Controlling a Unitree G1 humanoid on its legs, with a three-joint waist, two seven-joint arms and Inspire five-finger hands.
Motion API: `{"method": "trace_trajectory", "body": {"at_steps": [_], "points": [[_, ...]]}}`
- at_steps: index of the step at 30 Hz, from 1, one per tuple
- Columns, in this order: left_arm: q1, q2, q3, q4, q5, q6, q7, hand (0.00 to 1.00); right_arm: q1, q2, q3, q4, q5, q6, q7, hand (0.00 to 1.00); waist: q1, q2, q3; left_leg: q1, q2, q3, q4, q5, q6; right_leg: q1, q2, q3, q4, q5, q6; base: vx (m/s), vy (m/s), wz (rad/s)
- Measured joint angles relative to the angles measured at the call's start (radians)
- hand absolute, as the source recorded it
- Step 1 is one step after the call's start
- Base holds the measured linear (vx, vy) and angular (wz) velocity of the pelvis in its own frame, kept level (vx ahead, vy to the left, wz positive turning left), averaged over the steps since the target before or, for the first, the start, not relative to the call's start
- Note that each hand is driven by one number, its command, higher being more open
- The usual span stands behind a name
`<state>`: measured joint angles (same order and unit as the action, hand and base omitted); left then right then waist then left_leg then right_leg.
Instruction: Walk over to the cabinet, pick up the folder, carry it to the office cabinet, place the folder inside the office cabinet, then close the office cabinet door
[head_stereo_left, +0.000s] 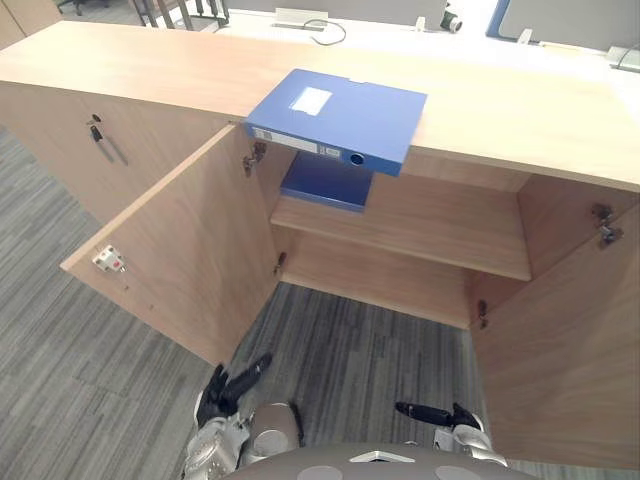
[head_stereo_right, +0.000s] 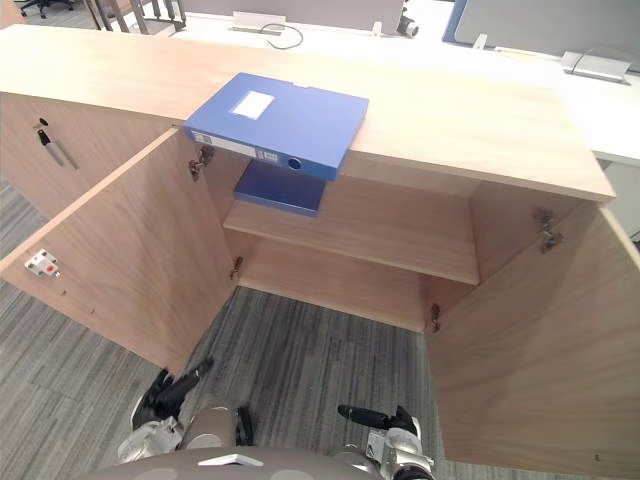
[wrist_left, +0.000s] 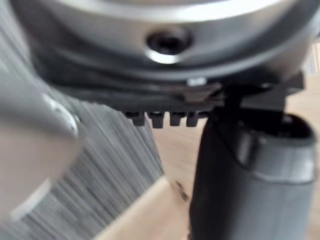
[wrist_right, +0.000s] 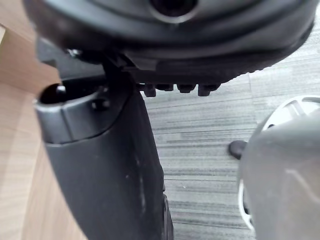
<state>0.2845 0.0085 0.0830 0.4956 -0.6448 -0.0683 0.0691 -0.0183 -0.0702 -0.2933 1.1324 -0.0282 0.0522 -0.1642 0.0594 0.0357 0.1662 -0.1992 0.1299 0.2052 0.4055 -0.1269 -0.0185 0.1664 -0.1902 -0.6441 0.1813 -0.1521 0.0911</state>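
Observation:
A blue box folder (head_stereo_left: 335, 115) with a white label lies flat on the wooden cabinet top (head_stereo_left: 520, 110), its front end jutting over the edge above the open compartment. A second blue folder (head_stereo_left: 328, 183) lies on the inner shelf (head_stereo_left: 430, 230), at its left end. Both hands hang low in front of the cabinet, far below the folders. My left hand (head_stereo_left: 228, 388) and my right hand (head_stereo_left: 432, 412) have straight fingers and hold nothing. The left wrist view shows the dark thumb (wrist_left: 240, 175) over carpet and wood; the right wrist view shows its thumb (wrist_right: 110, 165) above grey carpet.
Both cabinet doors stand wide open: the left door (head_stereo_left: 180, 250) swings out toward me, the right door (head_stereo_left: 570, 330) too. A key (head_stereo_left: 95, 130) sticks in the closed door further left. Grey carpet (head_stereo_left: 360, 350) lies between the doors. Desks with cables stand behind the cabinet.

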Motion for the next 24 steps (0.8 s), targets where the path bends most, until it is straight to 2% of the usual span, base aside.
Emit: {"method": "trace_trajectory", "body": {"at_steps": [1, 2, 4, 5, 8, 12, 15, 21, 24], "points": [[0.001, 0.0, 0.001, -0.027, -0.024, -0.002, -0.004, 1.0, 0.0, 0.001, 0.018, 0.0, -0.005, 0.002, 0.007, 1.0, 0.0, -0.009, -0.005, 0.007, -0.02, 0.013, -0.029, 0.009, 0.006, -0.008, -0.008, 0.016, -0.012, 0.005, 0.007, 0.17, 0.207, -0.16], [-0.002, 0.002, 0.0, -0.074, -0.05, -0.006, -0.011, 1.0, -0.009, 0.002, 0.038, 0.001, -0.007, 0.002, 0.02, 1.0, 0.003, -0.031, -0.009, 0.015, -0.044, 0.029, -0.056, 0.015, 0.014, -0.012, -0.018, 0.038, -0.042, 0.015, 0.016, 0.12, 0.104, -0.09], [-0.005, 0.006, -0.003, -0.131, -0.062, -0.01, -0.018, 1.0, -0.02, 0.005, 0.053, 0.002, -0.036, 0.003, 0.03, 1.0, 0.002, -0.033, -0.01, 0.019, -0.074, 0.033, -0.071, 0.021, 0.023, -0.005, -0.02, 0.07, -0.089, 0.036, 0.021, 0.13, 0.103, 0.03], [-0.002, 0.012, -0.008, -0.165, -0.062, -0.012, -0.018, 1.0, -0.022, 0.005, 0.068, 0.002, -0.048, 0.005, 0.031, 1.0, 0.002, -0.03, -0.008, 0.036, -0.091, 0.036, -0.092, 0.027, 0.033, 0.008, -0.027, 0.075, -0.113, 0.055, 0.029, 0.14, 0.086, 0.04], [0.012, 0.031, -0.01, -0.246, -0.055, -0.016, -0.018, 1.0, -0.039, 0.021, 0.076, -0.002, -0.086, 0.005, 0.046, 1.0, 0.012, -0.028, -0.008, 0.086, -0.108, 0.051, -0.153, 0.038, 0.043, 0.035, -0.028, 0.098, -0.152, 0.071, 0.025, 0.12, 0.006, -0.15], [0.027, 0.03, -0.028, -0.342, -0.012, -0.022, -0.004, 1.0, -0.039, 0.023, 0.108, -0.011, -0.086, 0.004, 0.047, 1.0, 0.018, -0.021, -0.019, 0.128, -0.12, 0.055, -0.254, 0.087, 0.029, 0.031, -0.025, 0.123, -0.168, 0.074, 0.025, 0.03, -0.067, -0.11], [0.045, 0.025, -0.081, -0.389, 0.016, -0.019, 0.005, 1.0, -0.033, 0.019, 0.11, -0.01, -0.086, 0.007, 0.047, 1.0, 0.014, -0.012, -0.026, 0.161, -0.125, 0.056, -0.332, 0.123, 0.024, 0.026, -0.02, 0.126, -0.168, 0.077, 0.021, -0.03, -0.058, -0.07], [0.081, 0.025, -0.158, -0.596, 0.229, -0.019, 0.033, 1.0, -0.001, 0.024, 0.109, -0.009, -0.085, 0.025, 0.045, 1.0, 0.016, -0.026, -0.045, 0.203, -0.142, 0.06, -0.449, 0.182, 0.031, 0.016, -0.018, 0.131, -0.186, 0.092, 0.008, -0.03, 0.003, -0.04], [0.105, 0.001, -0.151, -0.708, 0.391, -0.032, 0.106, 1.0, 0.005, 0.029, 0.11, 0.011, -0.084, 0.022, 0.041, 1.0, 0.018, -0.041, -0.066, 0.208, -0.148, 0.075, -0.457, 0.183, 0.031, 0.007, -0.027, 0.157, -0.183, 0.096, 0.015, -0.02, 0.057, -0.12]]}}
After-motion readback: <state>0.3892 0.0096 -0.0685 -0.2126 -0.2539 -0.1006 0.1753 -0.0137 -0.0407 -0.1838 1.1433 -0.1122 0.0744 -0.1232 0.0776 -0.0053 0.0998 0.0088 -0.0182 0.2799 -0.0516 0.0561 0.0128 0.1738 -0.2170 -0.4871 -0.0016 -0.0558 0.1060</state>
